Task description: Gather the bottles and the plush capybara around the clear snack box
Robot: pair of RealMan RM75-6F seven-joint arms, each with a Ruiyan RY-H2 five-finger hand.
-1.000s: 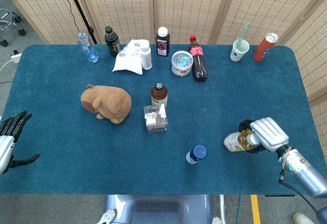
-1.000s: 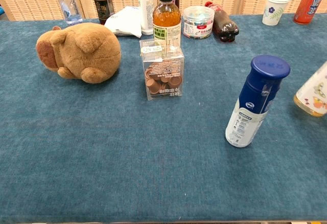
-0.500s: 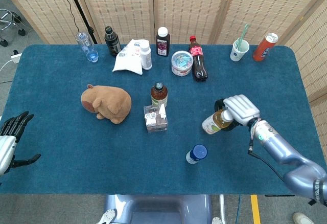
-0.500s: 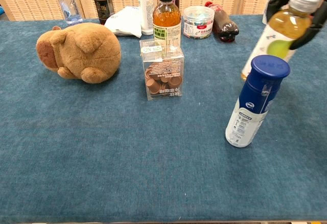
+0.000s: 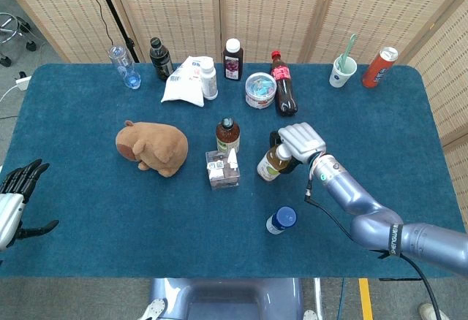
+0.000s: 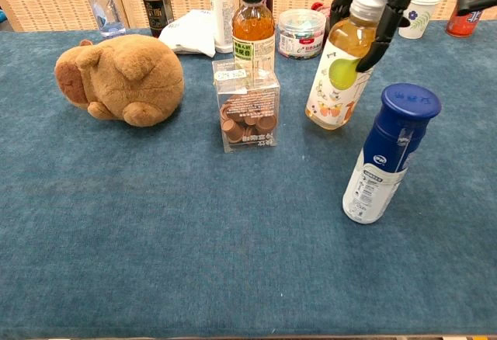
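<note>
A staged test room: blue-clothed table ringed by woven folding screens, stool beside.

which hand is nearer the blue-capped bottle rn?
Right hand, above and just right of the blue-capped bottle, holding the juice bottle. Left hand sits at the table's far left edge.

we see a bench covered in dark blue cloth, with woven tan folding screens behind it. along the far edge lie a white plastic pouch and a round clear tub with a pale lid. toward the far right stands a white paper cup with a green utensil in it. beyond the bench's left corner we see a black stand pole and a wheeled stool base on the grey floor.
</note>
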